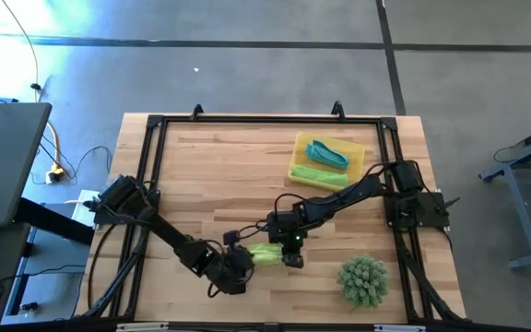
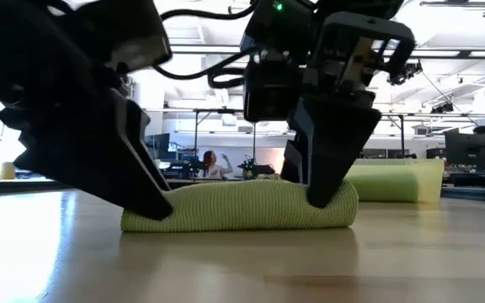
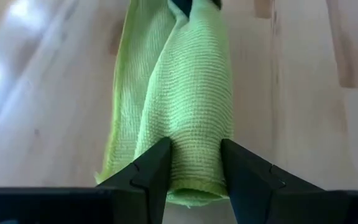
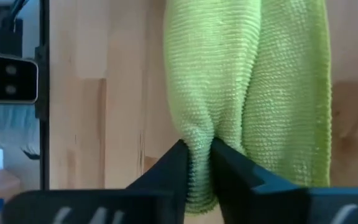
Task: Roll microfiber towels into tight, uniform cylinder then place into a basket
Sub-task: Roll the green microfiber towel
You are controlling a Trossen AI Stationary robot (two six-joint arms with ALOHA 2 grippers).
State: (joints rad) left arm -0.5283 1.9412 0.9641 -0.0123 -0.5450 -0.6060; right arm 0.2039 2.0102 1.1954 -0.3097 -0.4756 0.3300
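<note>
lime-green rolled towel [image 1: 265, 254] lies lengthwise between left pincer [image 1: 239, 262] and right pincer [image 1: 290, 251], both gripping its ends

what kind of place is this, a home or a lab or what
Probably a robotics lab or open workshop: a wooden table on bare concrete floor, with rows of desks and monitors behind, where a person sits.

floor [image 1: 247, 55]: grey concrete with dark seams, bright glare at one corner | table [image 1: 219, 175]: pale wood planks, black frame | laptop [image 1: 3, 161] beside it | person [image 2: 209, 164] sat at distant desks | ceiling lights [image 2: 217, 42] were on
</note>
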